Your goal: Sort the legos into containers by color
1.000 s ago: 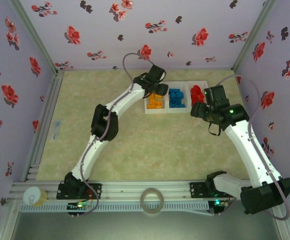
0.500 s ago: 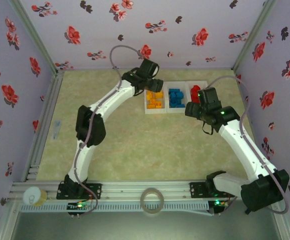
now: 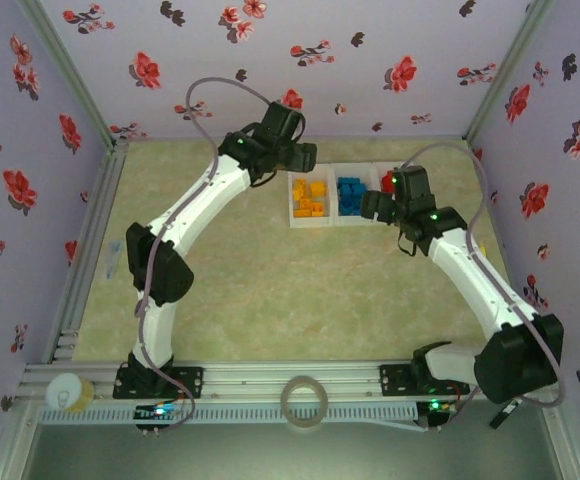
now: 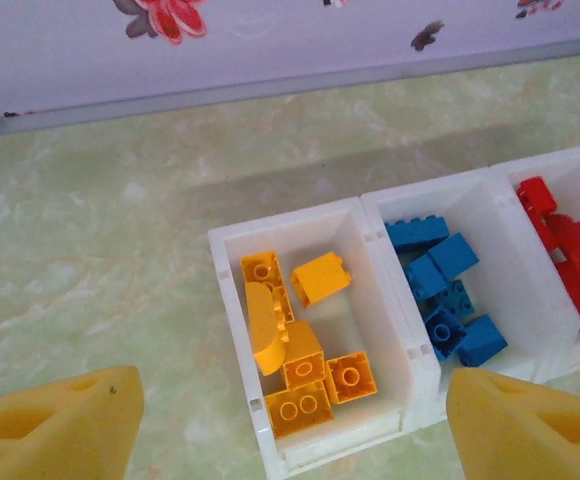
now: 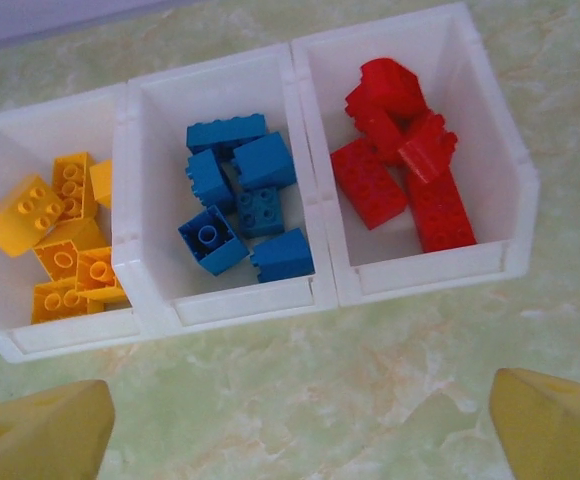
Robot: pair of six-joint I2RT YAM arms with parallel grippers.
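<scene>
The white three-compartment tray (image 3: 334, 221) sits at the back of the table. Orange-yellow legos (image 4: 300, 355) fill its left compartment, blue legos (image 5: 242, 205) the middle one, and red legos (image 5: 400, 165) the right one. My left gripper (image 4: 295, 405) hangs open above the tray's left compartment with nothing between its yellow fingers (image 4: 60, 425). My right gripper (image 5: 300, 415) is open too, over bare table just in front of the tray (image 5: 240, 305). From above, the left gripper (image 3: 305, 158) is at the tray's back left corner. The right gripper (image 3: 375, 205) covers part of the red compartment.
A tape roll (image 3: 304, 400) and a white and yellow spool (image 3: 68, 392) rest on the front rail. A small pale object (image 3: 112, 262) lies by the left wall. Floral walls close in the left, back and right sides.
The left gripper has drawn back and to the left, off the orange compartment. The right gripper has moved left and further toward the tray.
</scene>
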